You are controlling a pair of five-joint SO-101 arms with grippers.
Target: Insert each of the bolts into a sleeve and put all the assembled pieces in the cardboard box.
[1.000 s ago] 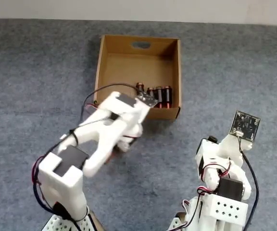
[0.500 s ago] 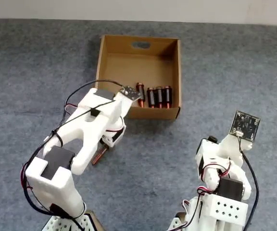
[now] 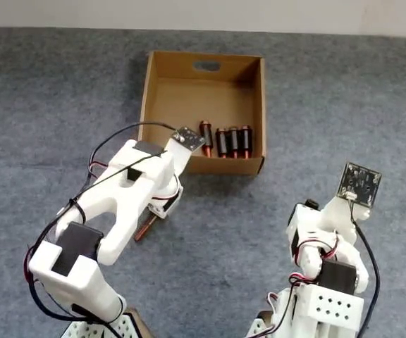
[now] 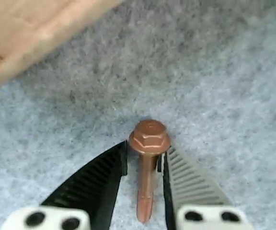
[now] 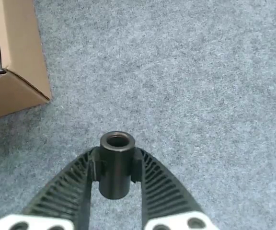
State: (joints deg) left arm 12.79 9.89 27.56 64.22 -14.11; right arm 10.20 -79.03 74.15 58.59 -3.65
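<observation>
Cardboard box (image 3: 189,98) sits open on grey worktop (image 3: 62,91), on the far side from both arm bases, w/ four assembled pieces (image 3: 231,141) lying in a row against its near wall. Left arm (image 3: 118,204) is bent over the worktop just in front of that wall. Right arm (image 3: 326,246) is folded back, well apart from box. Left end effector (image 4: 145,154) is part open around the bolt (image 4: 149,139), fingers either side of the shank right under the hex head. Head points away from wrist and shank runs back btw the fingers. Bolt is near box's outer wall; can't tell if touching worktop. Right end effector (image 5: 115,160) is clamped on the sleeve (image 5: 117,142), bore end facing outward & free. Risks, as I judge: grip will be on a thin round shank, so bolt could pivot or slip when the arms meet. Gripped this way, head leads & plain end sticks out back toward the arm base, so mating w/ the bore prob needs a re-grip or awkward angle. A miss could jam bolt on sleeve rim or knock either part loose. Left arm this near the box could also nudge it.
</observation>
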